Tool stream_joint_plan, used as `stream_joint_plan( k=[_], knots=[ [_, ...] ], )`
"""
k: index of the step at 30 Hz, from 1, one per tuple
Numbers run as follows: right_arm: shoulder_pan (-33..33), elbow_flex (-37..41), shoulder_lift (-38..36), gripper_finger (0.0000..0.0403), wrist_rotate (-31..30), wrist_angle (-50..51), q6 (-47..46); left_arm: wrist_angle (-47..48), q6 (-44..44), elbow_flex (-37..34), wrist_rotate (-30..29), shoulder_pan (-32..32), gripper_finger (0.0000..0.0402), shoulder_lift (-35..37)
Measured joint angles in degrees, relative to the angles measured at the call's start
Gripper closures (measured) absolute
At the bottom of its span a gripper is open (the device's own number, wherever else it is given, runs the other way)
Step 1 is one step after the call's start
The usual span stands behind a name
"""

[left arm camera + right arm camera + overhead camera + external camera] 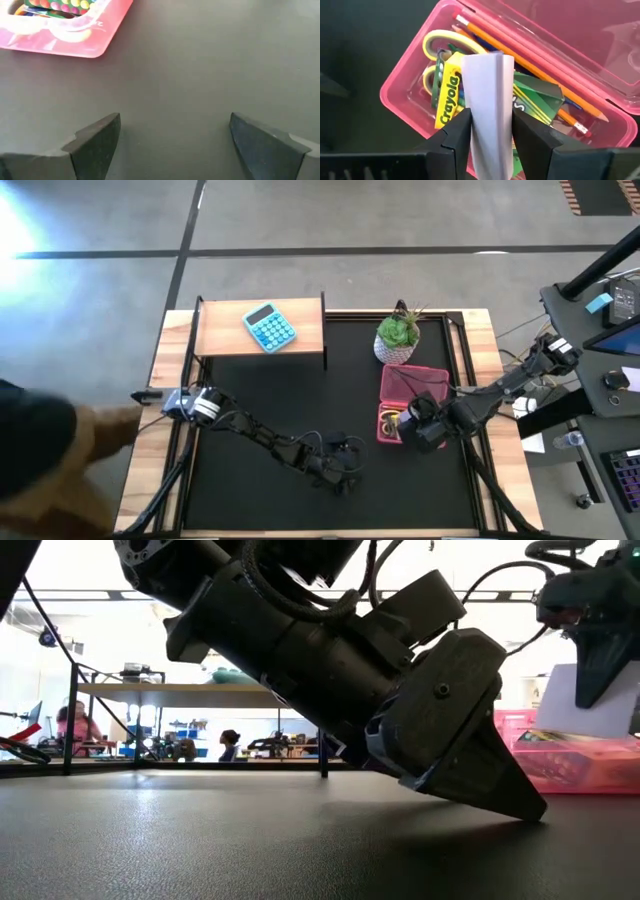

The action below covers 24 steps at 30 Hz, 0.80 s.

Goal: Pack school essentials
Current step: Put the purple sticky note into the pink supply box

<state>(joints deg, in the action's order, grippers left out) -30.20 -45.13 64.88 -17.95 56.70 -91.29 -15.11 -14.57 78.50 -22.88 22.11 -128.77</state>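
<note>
1. Right gripper [490, 132]: fingers closed on the lilac notepad [490, 100], held on edge directly over the pink pencil case [400, 100]; not yet let go.
2. Pink pencil case, lid open, sits at about 3 o'clock on the black mat [260, 400], just below the potted plant [398, 335]. Already inside: crayon box [447, 97], yellow-handled scissors [440, 40], orange pencils [530, 62]. Other pens and an eraser cannot be made out.
3. Left gripper [175, 145]: fingers spread fully wide, holding nothing, low over bare mat at about 6 o'clock, well apart from the case.
4. Calculator [269, 328]: on the wooden shelf at 11 o'clock, untouched, not for packing.
5. Status, judged: no loose stationery shows on the mat, so packing looks nearly complete. Remaining: lower and release the notepad, then probably shut the lid.
</note>
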Motion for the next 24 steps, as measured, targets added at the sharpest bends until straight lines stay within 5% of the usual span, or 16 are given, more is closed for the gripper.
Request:
stream_joint_plan(
  k=[24],
  knots=[
    [0.14, -0.11, -1.07, 0.0278, 7.9, 4.63, 8.15, 0.78, 0.04, 0.0, -0.11, -1.43, 0.0045, 0.13]
  ],
)
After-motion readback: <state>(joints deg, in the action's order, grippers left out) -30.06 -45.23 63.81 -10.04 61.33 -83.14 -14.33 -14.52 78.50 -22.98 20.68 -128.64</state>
